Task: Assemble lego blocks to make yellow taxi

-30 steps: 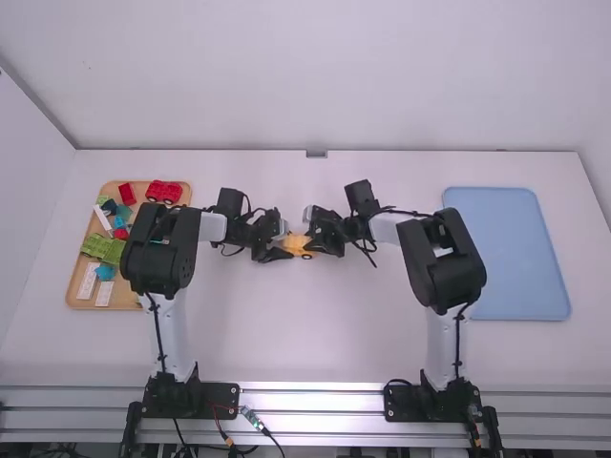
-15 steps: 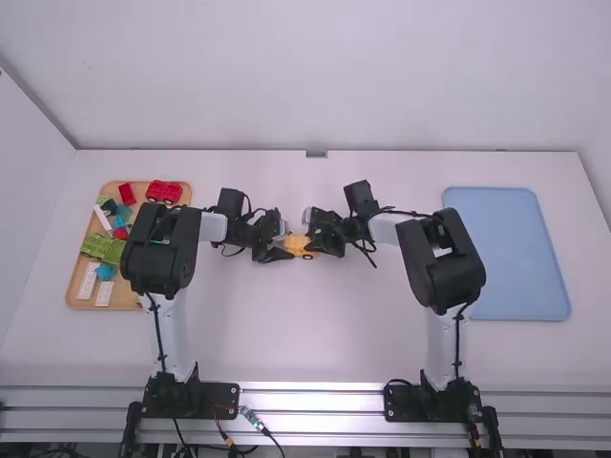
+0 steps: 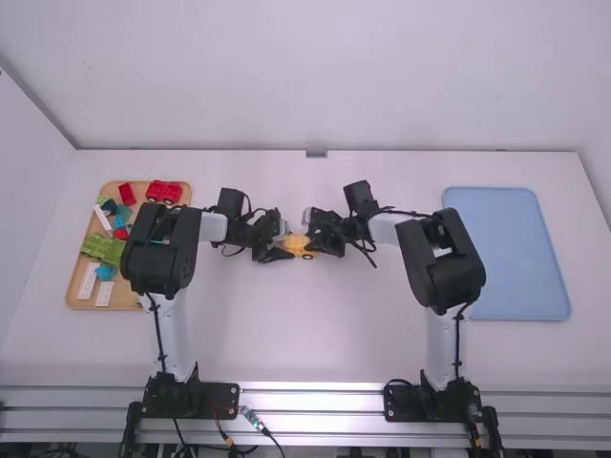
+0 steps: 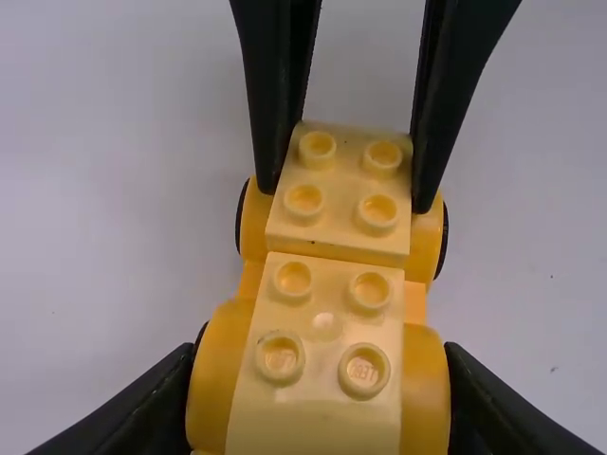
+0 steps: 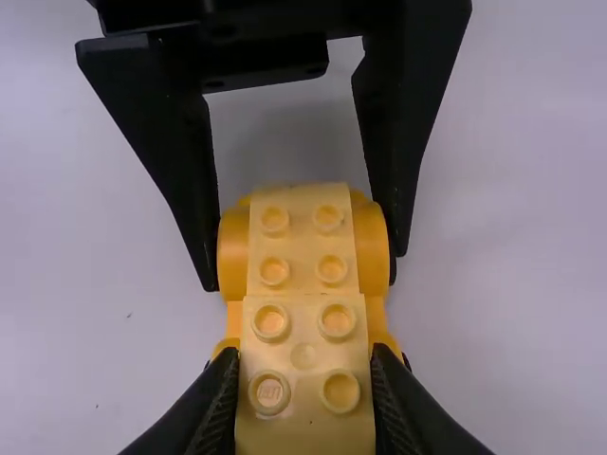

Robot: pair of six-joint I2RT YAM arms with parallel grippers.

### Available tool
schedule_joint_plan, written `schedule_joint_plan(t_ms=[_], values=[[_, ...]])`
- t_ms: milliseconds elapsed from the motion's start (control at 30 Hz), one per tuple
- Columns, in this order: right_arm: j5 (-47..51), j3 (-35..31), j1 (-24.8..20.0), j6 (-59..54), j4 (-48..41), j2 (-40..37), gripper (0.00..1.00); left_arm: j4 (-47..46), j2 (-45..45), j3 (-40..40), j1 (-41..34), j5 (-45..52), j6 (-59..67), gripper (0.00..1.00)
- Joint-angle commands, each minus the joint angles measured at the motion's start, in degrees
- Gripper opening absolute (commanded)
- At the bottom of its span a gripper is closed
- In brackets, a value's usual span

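Left tool (image 4: 320, 387) pinched yellow car (image 3: 297, 246) by sides, right tool (image 5: 303, 368) pinched pale block (image 5: 303, 427) opposite, likely bracing both for pressing

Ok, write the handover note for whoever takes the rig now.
Left pincer: shut on one end of the orange wheeled base.
Right pincer: shut on the pale yellow block at the other end.
Where: the car is mid-table between the arms; spare pieces are on the wooden tray.
Done: two pale yellow blocks sit end to end on the base.
Left: probably check that both are pressed home, then release; the blue tray may be the drop-off.
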Motion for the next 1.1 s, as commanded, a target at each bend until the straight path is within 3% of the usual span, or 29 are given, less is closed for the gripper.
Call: schedule_joint_plan(t_ms=[0,100,300,400,1067], values=[[4.6,-0.4,0.4,0.4,-0.7,0.8,0.39,-0.9,1.1,-0.3,-0.7,1.2,-0.4,0.57],[4.6,-0.4,0.7,0.6,-0.7,0.8,0.57,-0.8,1.1,-0.3,-0.7,1.2,-0.4,0.56],[4.6,-0.4,0.6,0.6,-0.7,0.8,0.74,-0.9,1.1,-0.3,-0.7,1.2,-0.4,0.56],[3.9,-0.4,0.7,0.5,-0.7,0.5,0.99,-0.9,1.1,-0.3,-0.7,1.2,-0.4,0.56],[2.8,-0.4,-0.7,-4.6,-7.7,-9.2,1.00,-0.5,1.1,-0.3,-0.7,1.1,-1.9,0.56]])
